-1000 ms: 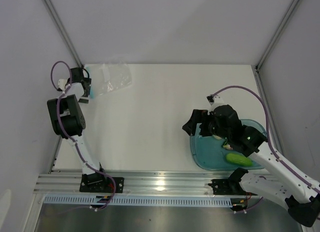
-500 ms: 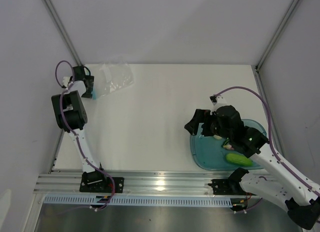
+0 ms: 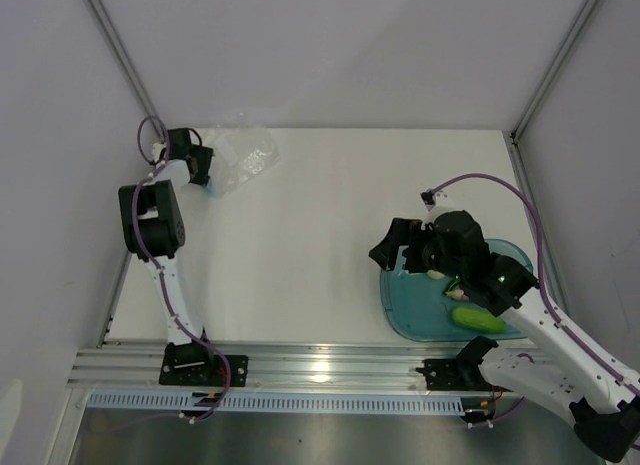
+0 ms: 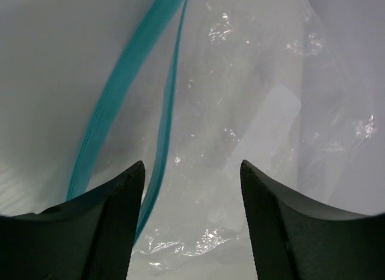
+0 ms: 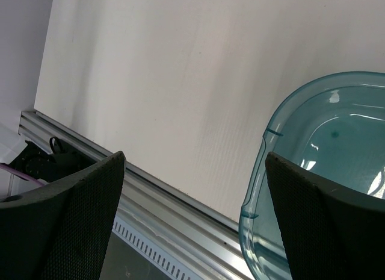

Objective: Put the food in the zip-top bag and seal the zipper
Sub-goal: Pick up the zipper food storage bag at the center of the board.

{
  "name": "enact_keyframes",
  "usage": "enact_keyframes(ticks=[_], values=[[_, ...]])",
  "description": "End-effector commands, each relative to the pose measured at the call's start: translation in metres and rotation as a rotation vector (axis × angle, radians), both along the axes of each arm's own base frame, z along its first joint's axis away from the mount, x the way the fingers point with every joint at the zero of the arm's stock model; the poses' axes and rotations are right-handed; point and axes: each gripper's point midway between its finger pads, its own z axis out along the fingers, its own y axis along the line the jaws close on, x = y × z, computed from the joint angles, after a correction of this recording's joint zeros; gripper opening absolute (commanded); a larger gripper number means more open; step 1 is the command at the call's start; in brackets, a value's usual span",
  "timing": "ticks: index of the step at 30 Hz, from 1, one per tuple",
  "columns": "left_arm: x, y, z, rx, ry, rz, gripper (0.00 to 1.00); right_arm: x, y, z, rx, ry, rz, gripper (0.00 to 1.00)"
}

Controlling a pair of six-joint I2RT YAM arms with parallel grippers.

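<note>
Top view: my left gripper (image 3: 203,173) is at the table's (image 3: 300,215) 11 o'clock corner, at the 8 o'clock edge of the bag (image 3: 245,153). Its jaws are apart. Left wrist view: the zipper (image 4: 122,81) runs just beside the left jaw, with crinkled film filling the gap. My right gripper (image 3: 385,247), jaws wide apart, hangs over the 10 o'clock rim of the tray (image 3: 398,315). The cucumber (image 3: 477,320) and an egg (image 3: 437,275) lie in the tray, at the table's 4 o'clock.

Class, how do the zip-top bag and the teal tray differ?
The zip-top bag is colourless and crinkled; the teal tray is tinted and smooth-walled. The bag lies far left; the tray sits near right. The tray holds a cucumber; the bag shows no food. Both are see-through.
</note>
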Motion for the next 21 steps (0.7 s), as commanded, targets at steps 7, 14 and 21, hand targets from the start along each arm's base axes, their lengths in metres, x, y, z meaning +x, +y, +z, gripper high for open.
enact_keyframes(ticks=[7, 14, 21], values=[[0.002, -0.028, 0.006, 0.01, -0.048, -0.105, 0.44, -0.001, -0.004, 0.014, 0.026, -0.057, 0.004, 0.99], [-0.02, -0.042, 0.019, -0.016, -0.069, -0.187, 0.01, 0.0, -0.004, 0.008, 0.014, -0.034, 0.0, 0.99], [-0.064, -0.094, 0.065, -0.068, -0.184, -0.404, 0.01, 0.01, -0.02, -0.007, -0.07, -0.004, -0.081, 0.99]])
